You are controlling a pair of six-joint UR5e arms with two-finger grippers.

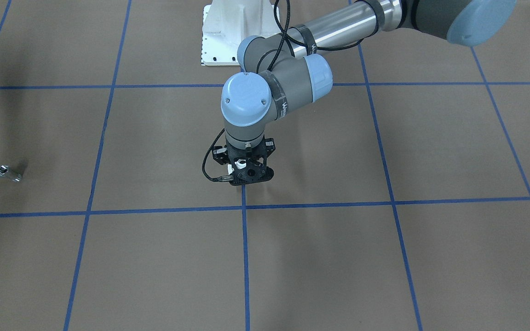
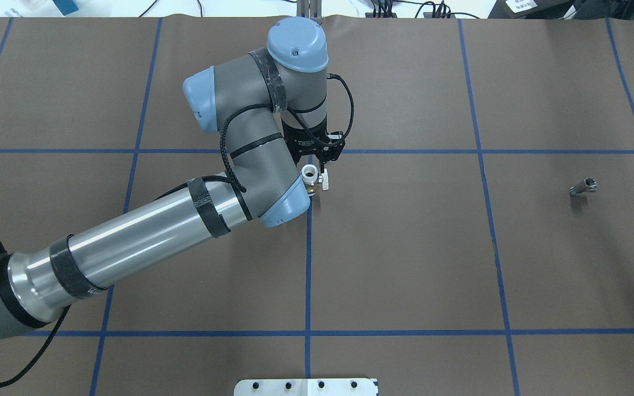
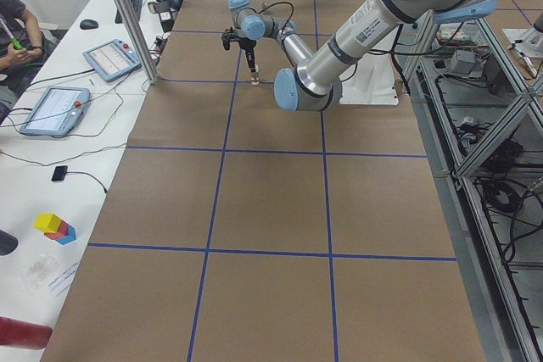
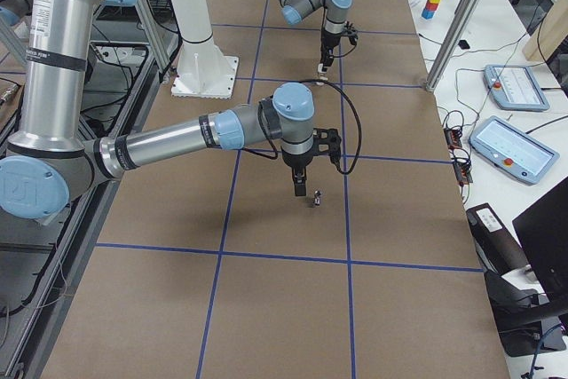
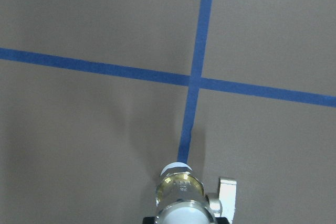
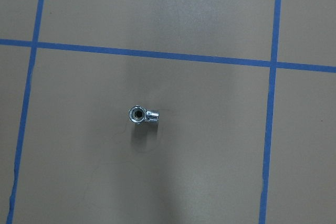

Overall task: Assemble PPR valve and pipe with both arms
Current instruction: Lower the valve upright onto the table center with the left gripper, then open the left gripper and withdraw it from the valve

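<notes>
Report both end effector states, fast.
Left end effector: opening, letting go of the valve.
Right end effector: empty; open or closed cannot be told.

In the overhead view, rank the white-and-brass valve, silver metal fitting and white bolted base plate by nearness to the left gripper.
1. White-and-brass PPR valve: mid-table, in the fingers of the left gripper.
2. White bolted base plate: bottom edge, on the robot's side.
3. Small silver metal pipe fitting: far out on the robot's right.
</notes>
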